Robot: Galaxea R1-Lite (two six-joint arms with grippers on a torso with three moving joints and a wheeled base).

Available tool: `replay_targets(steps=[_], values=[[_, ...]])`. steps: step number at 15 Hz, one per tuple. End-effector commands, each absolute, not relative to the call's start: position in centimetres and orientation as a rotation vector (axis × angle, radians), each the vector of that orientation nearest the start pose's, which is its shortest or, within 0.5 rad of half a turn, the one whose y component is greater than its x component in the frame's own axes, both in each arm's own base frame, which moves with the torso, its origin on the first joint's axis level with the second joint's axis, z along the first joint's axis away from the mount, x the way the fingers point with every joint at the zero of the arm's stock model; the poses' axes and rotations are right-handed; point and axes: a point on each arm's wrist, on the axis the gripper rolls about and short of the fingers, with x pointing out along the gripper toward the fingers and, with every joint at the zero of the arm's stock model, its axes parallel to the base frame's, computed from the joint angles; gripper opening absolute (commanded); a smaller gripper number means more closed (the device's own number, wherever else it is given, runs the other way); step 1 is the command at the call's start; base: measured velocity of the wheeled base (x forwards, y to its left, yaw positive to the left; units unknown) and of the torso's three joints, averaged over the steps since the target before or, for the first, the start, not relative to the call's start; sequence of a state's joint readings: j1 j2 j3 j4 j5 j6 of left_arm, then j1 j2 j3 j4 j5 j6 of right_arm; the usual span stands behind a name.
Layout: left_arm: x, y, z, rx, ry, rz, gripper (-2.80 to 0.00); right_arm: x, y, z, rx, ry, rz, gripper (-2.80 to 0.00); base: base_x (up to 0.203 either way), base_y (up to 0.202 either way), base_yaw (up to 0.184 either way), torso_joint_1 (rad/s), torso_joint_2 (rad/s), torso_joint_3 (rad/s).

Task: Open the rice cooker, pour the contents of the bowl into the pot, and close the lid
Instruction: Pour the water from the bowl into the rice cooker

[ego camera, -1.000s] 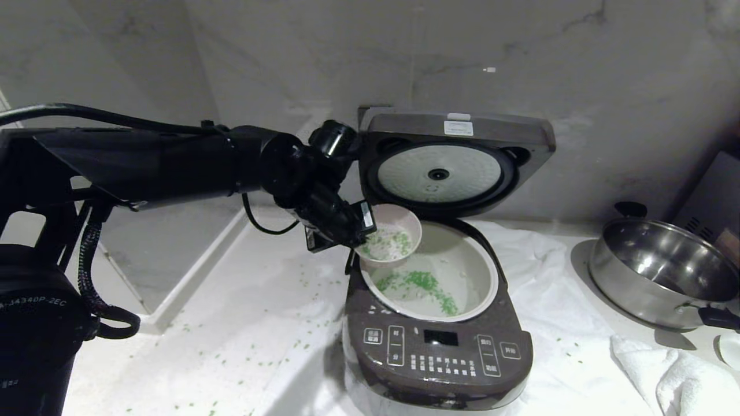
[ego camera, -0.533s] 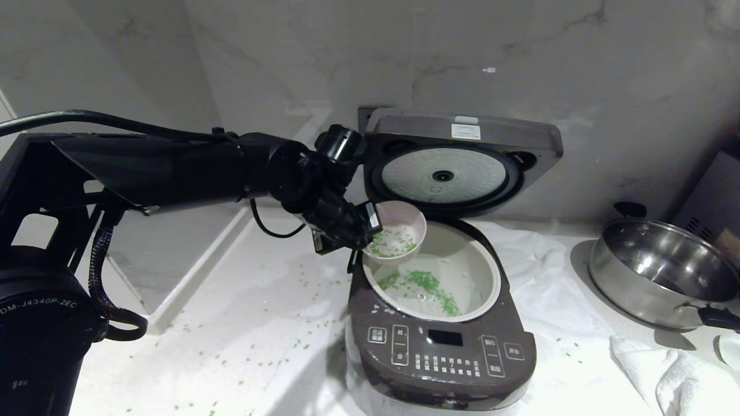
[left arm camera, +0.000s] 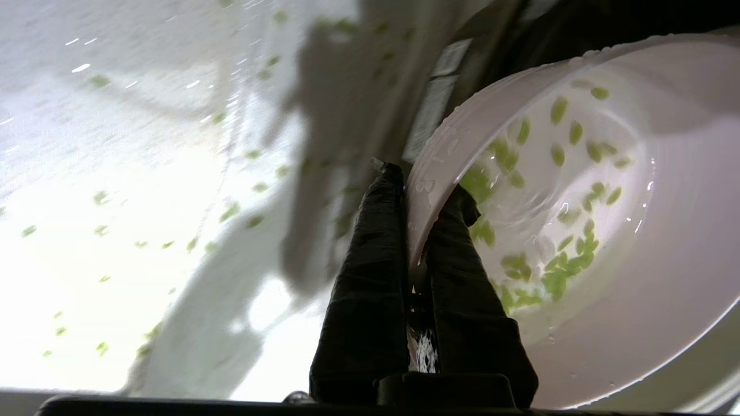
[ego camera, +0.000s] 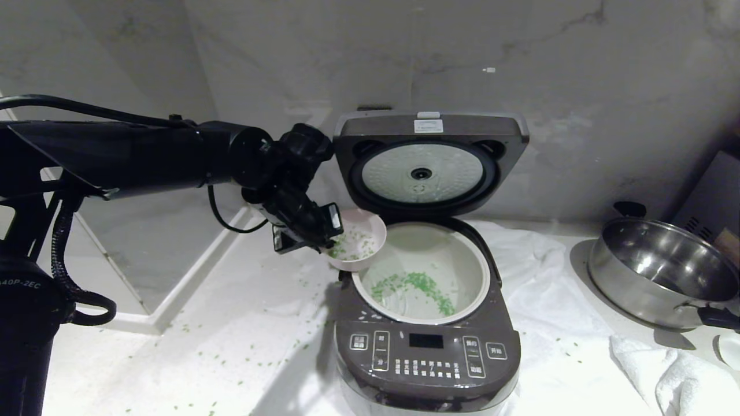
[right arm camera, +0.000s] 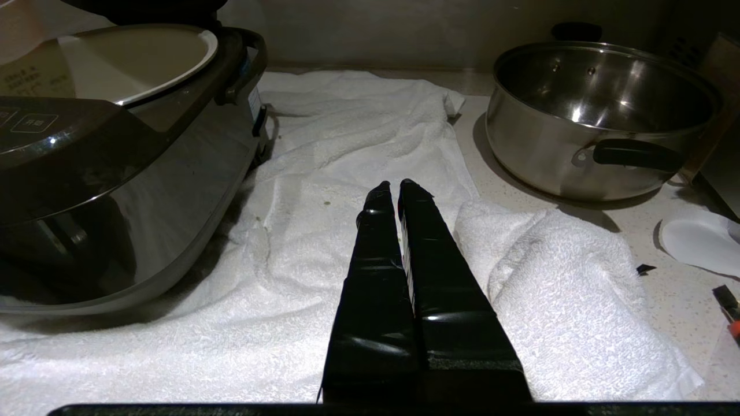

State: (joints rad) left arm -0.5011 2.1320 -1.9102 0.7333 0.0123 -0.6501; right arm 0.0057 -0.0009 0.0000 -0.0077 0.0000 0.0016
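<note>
The rice cooker (ego camera: 428, 370) stands open, its lid (ego camera: 428, 164) upright against the wall. The pot (ego camera: 457, 260) inside holds a curved streak of green bits (ego camera: 413, 286). My left gripper (ego camera: 326, 238) is shut on the near rim of the pale pink bowl (ego camera: 361, 242), one finger inside and one outside. The bowl hangs slightly tilted at the cooker's back-left corner, beside the pot's rim. In the left wrist view the gripper (left arm camera: 425, 188) pinches the bowl (left arm camera: 647, 277), and green bits (left arm camera: 555, 271) cling to its wet inside. My right gripper (right arm camera: 393, 188) is shut and empty over a white towel.
A shiny steel pan (ego camera: 665, 271) with black handles sits at the right, a small white dish (ego camera: 729, 349) in front of it to the right. A white towel (ego camera: 659, 370) lies under and right of the cooker. Green bits (ego camera: 248, 352) are scattered on the counter to the left.
My left gripper has carried the bowl leftward, from over the pot to beside its left rim. The cooker has slid slightly left and turned square to me; the steel pan has stayed put.
</note>
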Motion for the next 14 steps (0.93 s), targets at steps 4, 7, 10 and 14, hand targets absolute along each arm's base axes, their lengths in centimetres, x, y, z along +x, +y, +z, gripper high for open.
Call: replay_targets(steps=[4,7,10,14], values=[[35.1,-19.0,21.0,-0.335,1.05,-0.119,-2.8,-2.3,0.0,7.6,-0.008,-0.009,0.009,-2.8,0.0,0.0,0.0,0.0,0.0,0.0],[35.2,-19.0,20.7,-0.333,1.056,-0.116,-2.8,-2.7,0.2,10.3,-0.041,-0.062,0.092,-2.8,0.0,0.0,0.0,0.0,0.0,0.0],[34.8,-19.0,21.1,-0.327,1.066,-0.116,-2.8,-1.5,0.3,19.3,0.089,-0.075,0.189,-2.8,0.0,0.0,0.0,0.0,0.0,0.0],[34.4,-19.0,21.1,-0.316,1.085,-0.111,-2.8,7.3,1.3,26.0,0.176,0.057,0.334,-2.8,0.0,0.0,0.0,0.0,0.0,0.0]])
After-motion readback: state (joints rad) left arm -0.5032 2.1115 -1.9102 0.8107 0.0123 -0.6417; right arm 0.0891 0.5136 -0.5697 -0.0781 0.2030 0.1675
